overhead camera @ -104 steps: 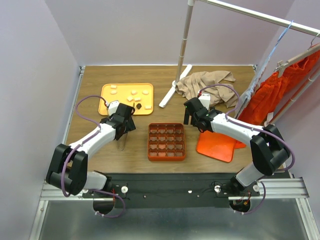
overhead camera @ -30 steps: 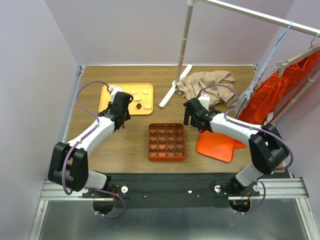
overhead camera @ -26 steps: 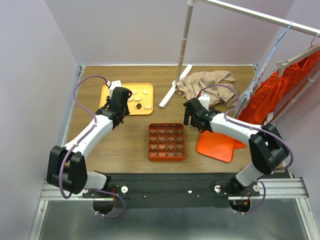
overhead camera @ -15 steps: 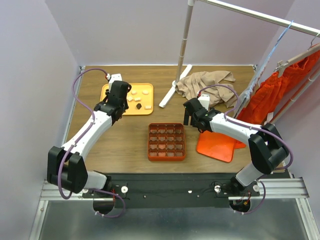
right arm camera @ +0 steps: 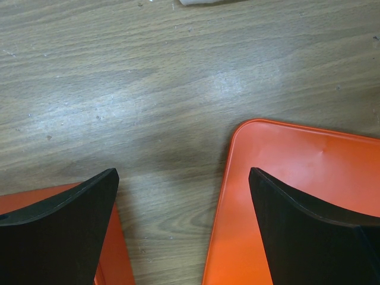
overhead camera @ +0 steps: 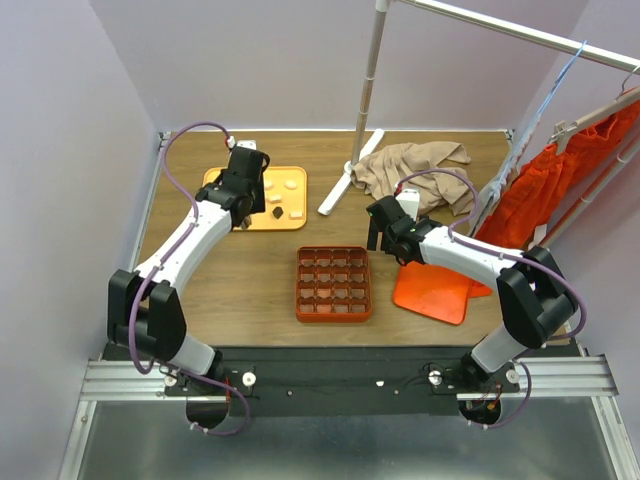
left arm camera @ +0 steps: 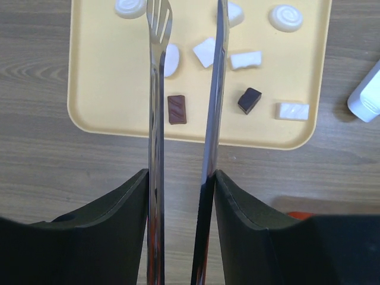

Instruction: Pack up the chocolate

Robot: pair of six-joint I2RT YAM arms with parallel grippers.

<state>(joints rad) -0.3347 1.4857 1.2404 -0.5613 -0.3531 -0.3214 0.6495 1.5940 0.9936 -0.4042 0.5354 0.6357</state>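
Right hand (right arm camera: pixel 184 231): wide open, nothing held, over bare table (right arm camera: pixel 178 89) between orange gridded box (overhead camera: pixel 333 283) and orange lid (right arm camera: pixel 285 202).
Left hand (left arm camera: pixel 185 12): grips metal tongs (left arm camera: pixel 159 89), prongs apart.
Chocolate (left arm camera: pixel 177 109): on yellow tray (left arm camera: pixel 107 77), far-left table corner; brown piece between prongs.

Three views: one fixed high overhead, one on each wrist.
The overhead camera looks steeply down from behind the bases. The left wrist camera looks down close over the yellow tray (left arm camera: pixel 107 83), also seen overhead (overhead camera: pixel 285 218). The right wrist camera faces bare wood beside the gridded box (overhead camera: pixel 333 283), very near.
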